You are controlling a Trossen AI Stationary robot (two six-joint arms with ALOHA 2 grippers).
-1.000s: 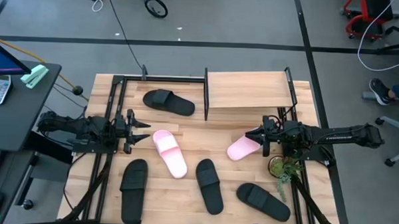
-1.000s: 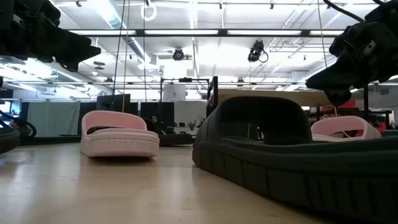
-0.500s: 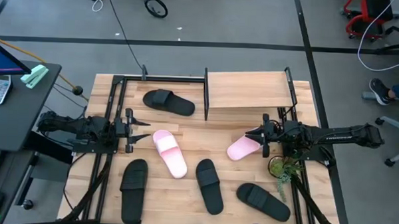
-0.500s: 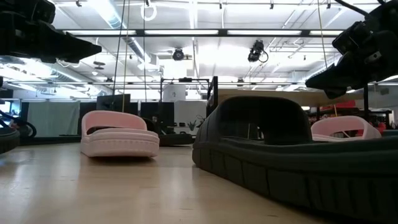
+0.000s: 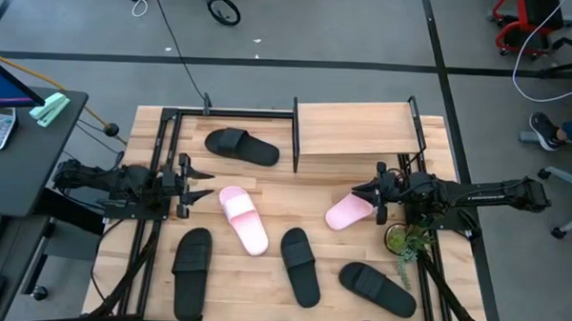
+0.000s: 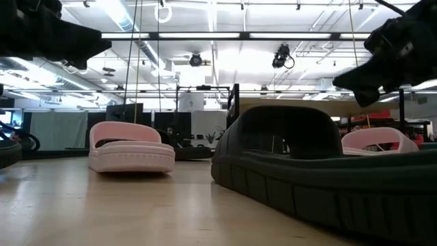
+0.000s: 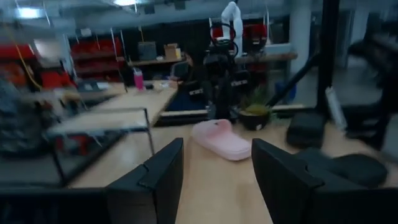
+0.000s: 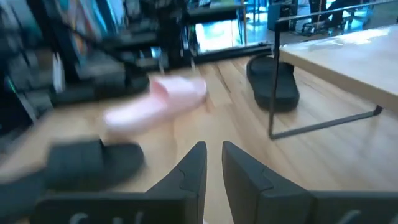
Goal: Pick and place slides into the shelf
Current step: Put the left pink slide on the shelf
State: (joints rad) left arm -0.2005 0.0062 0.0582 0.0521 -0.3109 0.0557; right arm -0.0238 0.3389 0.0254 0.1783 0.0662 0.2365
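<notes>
Our right gripper (image 5: 372, 199) is above the pink slide (image 5: 346, 214), fingers nearly together, empty; we should spread them, then straddle its strap.

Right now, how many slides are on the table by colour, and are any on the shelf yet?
Pale pink slides: 2
Black slides: 4
Slides on the shelf, top board: 0; the lower tier is hidden from above
Total: 6 slides
</notes>
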